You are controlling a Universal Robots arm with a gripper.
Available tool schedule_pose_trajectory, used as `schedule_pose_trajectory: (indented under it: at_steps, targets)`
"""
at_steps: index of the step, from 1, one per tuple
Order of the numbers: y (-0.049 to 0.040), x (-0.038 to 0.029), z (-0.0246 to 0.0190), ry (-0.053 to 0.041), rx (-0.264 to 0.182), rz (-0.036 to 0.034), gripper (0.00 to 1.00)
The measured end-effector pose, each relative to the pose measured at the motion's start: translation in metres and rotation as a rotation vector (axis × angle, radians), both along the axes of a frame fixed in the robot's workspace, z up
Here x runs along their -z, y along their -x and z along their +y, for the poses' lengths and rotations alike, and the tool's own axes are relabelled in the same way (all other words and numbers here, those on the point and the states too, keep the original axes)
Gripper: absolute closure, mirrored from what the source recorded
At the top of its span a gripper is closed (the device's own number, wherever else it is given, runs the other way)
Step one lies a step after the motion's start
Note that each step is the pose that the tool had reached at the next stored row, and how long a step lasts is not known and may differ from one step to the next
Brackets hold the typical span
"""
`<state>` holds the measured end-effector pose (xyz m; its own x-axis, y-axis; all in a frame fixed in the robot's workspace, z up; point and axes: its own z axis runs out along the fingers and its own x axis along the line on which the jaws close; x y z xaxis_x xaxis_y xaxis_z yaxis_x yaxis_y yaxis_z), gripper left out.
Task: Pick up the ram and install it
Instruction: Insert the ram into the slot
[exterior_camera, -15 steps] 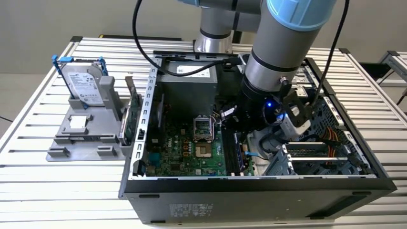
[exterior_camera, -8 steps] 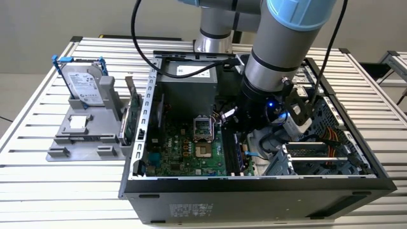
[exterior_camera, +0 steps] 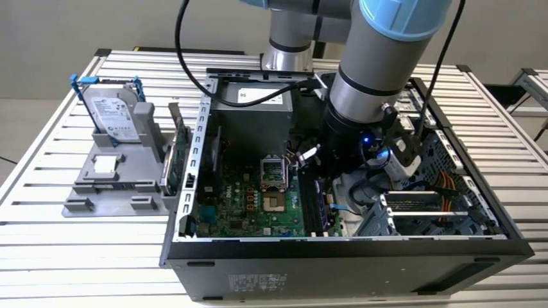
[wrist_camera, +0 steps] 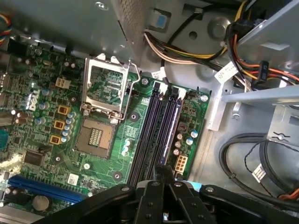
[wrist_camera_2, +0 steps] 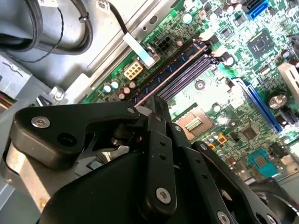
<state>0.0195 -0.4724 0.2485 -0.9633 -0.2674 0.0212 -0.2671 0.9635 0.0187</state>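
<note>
Exterior view: arm (exterior_camera: 368,96) hiding only the far end of the memory slots (wrist_camera: 156,135).

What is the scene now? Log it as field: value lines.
gripper: inside the open computer case, close over the memory slots
ram: cannot tell whether it is held or seated
motherboard: processor socket uncovered
hard drive: upright in the grey holder, outside the case on the exterior view's left
</note>
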Motion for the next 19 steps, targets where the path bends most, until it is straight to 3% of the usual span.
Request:
schedule_pose_trajectory:
  at_steps: [19]
  targets:
    - [0.0,0.0002,0.0013,-0.0028,-0.184,0.0,1.0]
